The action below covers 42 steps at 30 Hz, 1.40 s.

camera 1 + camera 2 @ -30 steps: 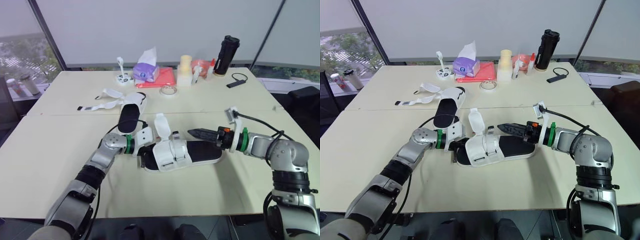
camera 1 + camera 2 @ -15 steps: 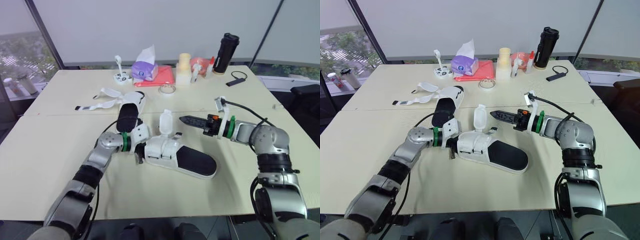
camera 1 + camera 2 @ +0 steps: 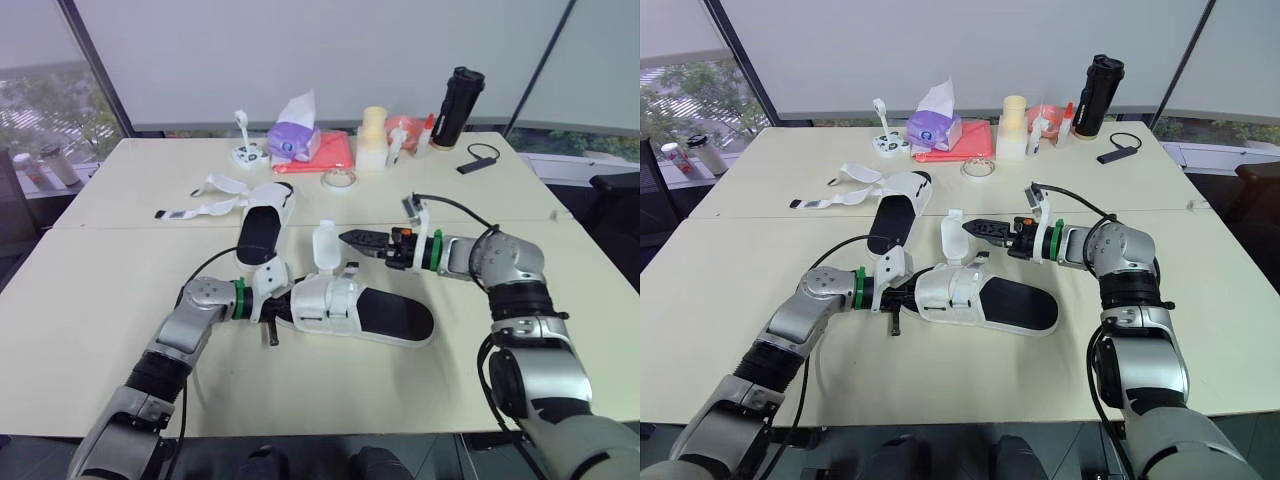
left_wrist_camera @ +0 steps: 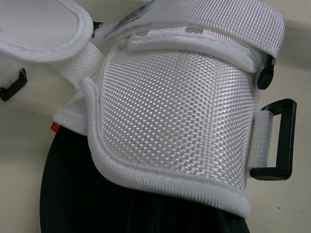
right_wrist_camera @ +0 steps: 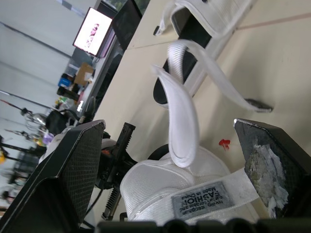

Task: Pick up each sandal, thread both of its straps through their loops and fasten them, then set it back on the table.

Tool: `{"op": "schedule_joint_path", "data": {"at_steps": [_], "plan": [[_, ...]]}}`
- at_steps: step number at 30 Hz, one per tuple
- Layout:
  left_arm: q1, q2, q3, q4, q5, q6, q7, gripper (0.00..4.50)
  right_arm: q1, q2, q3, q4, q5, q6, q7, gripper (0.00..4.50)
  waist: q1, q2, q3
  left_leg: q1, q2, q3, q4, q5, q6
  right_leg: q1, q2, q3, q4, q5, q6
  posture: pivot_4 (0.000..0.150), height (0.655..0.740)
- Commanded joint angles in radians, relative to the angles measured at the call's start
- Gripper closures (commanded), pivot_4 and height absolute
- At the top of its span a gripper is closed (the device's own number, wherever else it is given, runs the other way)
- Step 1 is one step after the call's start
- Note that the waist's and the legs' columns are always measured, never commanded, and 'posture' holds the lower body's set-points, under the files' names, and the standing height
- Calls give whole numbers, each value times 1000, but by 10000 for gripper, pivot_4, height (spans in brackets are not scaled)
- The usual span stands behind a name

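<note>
A white sandal with a black footbed [image 3: 385, 315] lies on the table [image 3: 120, 270] in front of me, toe toward my left arm. My left gripper [image 3: 268, 305] is shut on its toe end; the left wrist view shows its woven upper [image 4: 175, 107] and a black loop [image 4: 279, 141] close up. One strap [image 3: 322, 245] stands upright. My right gripper [image 3: 347, 238] is open with that strap [image 5: 182, 121] between its fingers [image 5: 63, 179], not touching. A second sandal [image 3: 262, 225] lies farther back with its straps [image 3: 215, 195] spread loose.
Along the far edge stand a purple tissue box [image 3: 292, 140], a red pouch [image 3: 325, 155], a tape roll [image 3: 338, 179], a cream cup [image 3: 373, 135], a black bottle [image 3: 455, 108] and a small black device with a cord [image 3: 477, 158].
My right gripper has moved left, off the heel side and up to the upright strap. The sandal has shifted a little on the table in my left gripper.
</note>
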Motion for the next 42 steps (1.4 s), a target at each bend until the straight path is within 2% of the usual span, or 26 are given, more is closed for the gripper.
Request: {"op": "schedule_joint_path", "data": {"at_steps": [1,14,17,24,26,28,33,37,40,42], "plan": [[2,-11,-30,27,33,-19,10,45000,-76,19,5,67,-19,-27,43,161,1,0,0,0,0,0,0,0,0,0,0,0,0,0,0,1500,7400],[21,-37,-30,23,53,-36,50,45000,-268,119,-188,457,-26,-150,-34,161,2,0,0,0,0,0,0,0,0,0,-1,0,0,0,0,1500,7400],[20,-42,-31,30,57,-41,57,45000,-297,136,-222,510,-42,-227,-95,9053,1,0,0,0,0,0,0,0,0,0,-2,0,0,0,0,1500,7400],[27,-51,-31,31,60,-46,61,45000,-315,146,-250,542,-70,-282,-121,44641,2,0,0,0,-1,1,0,0,0,0,-4,0,0,0,0,1500,7400],[32,-50,-32,28,60,-46,60,45000,-316,145,-235,527,-86,-287,-94,44641,1,0,0,0,-1,1,0,0,0,0,-4,0,1,0,0,1500,7400],[36,-50,-33,24,59,-42,58,45000,-305,140,-201,483,-112,-311,-45,44641,1,0,0,0,-1,1,0,0,0,0,-4,0,0,0,0,1500,7400],[45,-52,-20,17,44,-25,59,45000,-201,149,-82,219,-167,-399,73,44641,1,0,0,0,-1,0,0,0,0,1,-3,0,0,0,0,1500,7400],[29,-63,38,30,-24,44,53,45000,-26,149,2,-130,-187,-485,91,44641,1,0,0,0,-1,0,0,0,0,0,-3,-1,1,0,0,1500,7400],[17,-52,56,45,-48,63,34,45000,163,133,83,-419,-258,-675,98,44641,0,0,0,0,-1,0,0,0,0,0,-4,-1,1,0,0,1500,7400],[11,-51,64,49,-66,76,29,45000,261,116,132,-545,-307,-784,105,44641,-1,0,0,0,-1,-1,0,0,0,0,-3,-1,0,0,0,1500,7400]]}}
